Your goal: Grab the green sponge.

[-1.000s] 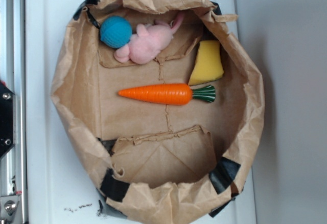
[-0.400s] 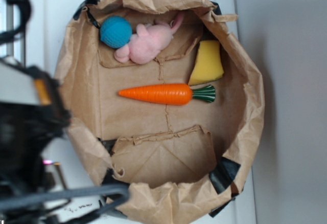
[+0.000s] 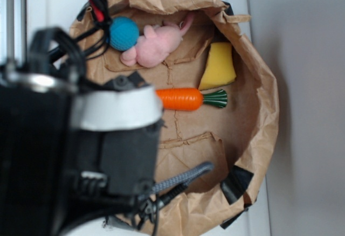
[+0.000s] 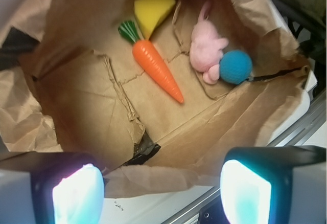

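Looking for the green sponge (image 4: 153, 10), I find it reads plain yellow: a wedge-shaped foam block lying at about 12 o'clock in the wrist view, tucked against the far wall of the paper bag (image 4: 66, 132). In the exterior view it sits at roughly 2 o'clock on the bag floor. I judge it has slid into the crease where floor meets wall, so one flank looks blocked by paper.

Toy carrot (image 4: 153, 63) lies just beside the sponge, its green leaf tip touching or nearly touching the foam's lower corner; body runs toward 5 o'clock in the wrist view. Pink plush mouse (image 4: 207, 47) rests at 1 o'clock, with the teal ball (image 4: 236, 66) pressed against it at 2 o'clock. Both lie apart from the sponge.

Gripper (image 4: 162, 191) hangs above the near rim of the bag, well apart from the sponge. Both fingers (image 4: 76, 196) show at the bottom corners of the wrist view, spread wide, nothing between them. My read: the approach has only begun; the reach must cross the carrot and come down close to the far wall without snagging paper.

Black tape (image 4: 143, 150) patches the bag's folded rim, presumably holding it open. White surface (image 3: 48, 9) lies underneath. No brand, label or writing is legible anywhere.
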Tool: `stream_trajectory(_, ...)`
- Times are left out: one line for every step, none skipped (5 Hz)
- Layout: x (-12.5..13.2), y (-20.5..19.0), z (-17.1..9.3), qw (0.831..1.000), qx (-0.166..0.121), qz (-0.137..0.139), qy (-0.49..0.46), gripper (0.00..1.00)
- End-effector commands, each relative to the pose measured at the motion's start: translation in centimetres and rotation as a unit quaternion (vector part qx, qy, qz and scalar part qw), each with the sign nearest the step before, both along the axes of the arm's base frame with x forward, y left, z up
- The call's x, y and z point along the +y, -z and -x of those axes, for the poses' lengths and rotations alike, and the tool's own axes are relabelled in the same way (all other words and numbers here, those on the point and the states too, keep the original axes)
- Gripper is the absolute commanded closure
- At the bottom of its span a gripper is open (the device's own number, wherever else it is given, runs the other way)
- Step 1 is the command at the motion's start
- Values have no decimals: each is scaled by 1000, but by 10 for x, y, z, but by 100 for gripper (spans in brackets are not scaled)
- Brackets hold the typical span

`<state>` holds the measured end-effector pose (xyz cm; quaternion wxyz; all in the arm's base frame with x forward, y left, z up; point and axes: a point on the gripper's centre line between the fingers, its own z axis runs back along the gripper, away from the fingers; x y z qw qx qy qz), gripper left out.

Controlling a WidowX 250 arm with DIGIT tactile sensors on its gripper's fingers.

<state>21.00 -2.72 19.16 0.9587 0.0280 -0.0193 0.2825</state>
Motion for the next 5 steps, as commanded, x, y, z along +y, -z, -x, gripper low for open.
stream_trajectory(4, -11, -4, 1000, -24, 3, 5, 0)
stream_trajectory(6, 38, -44, 995, -33, 29, -94, 0)
stream_trajectory(5, 69, -68, 982, -40, 47, -176, 0)
stream_trajectory(11, 83, -73, 975, -51, 45, -210, 0)
stream_trajectory(23, 79, -70, 971, -65, 50, -225, 0)
